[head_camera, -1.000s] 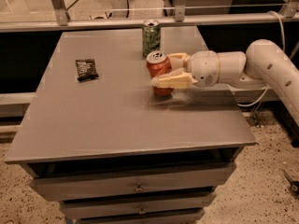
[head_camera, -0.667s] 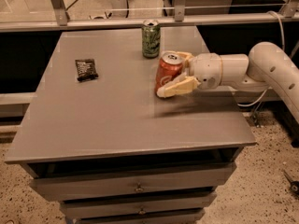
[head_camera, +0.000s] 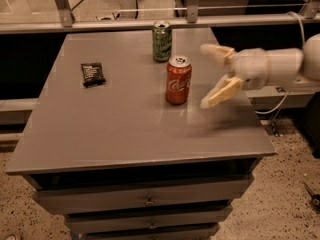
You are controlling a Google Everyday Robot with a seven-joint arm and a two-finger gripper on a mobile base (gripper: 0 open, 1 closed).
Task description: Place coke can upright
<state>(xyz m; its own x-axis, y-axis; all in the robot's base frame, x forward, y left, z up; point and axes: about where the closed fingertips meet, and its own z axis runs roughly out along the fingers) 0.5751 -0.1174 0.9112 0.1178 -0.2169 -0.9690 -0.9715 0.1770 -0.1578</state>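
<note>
Three things stand on the grey worktop point(head_camera: 125, 129). A small black packet point(head_camera: 93, 74) lies flat at the left, a green can point(head_camera: 162, 41) stands near the back edge, and the coke can point(head_camera: 178, 80) stands upright just in front of it, apart from both. To the can's right the hand point(head_camera: 205, 76) hovers close beside it, fingers spread wide and holding nothing.

The placing looks done, so the care now is in leaving. The hand should draw straight off to the right with its fingers kept apart, so neither tip clips the can.

The lower finger point(head_camera: 223, 92) is smeared, so its tip's gap from the can is hard to judge. The arm runs off the right edge.
</note>
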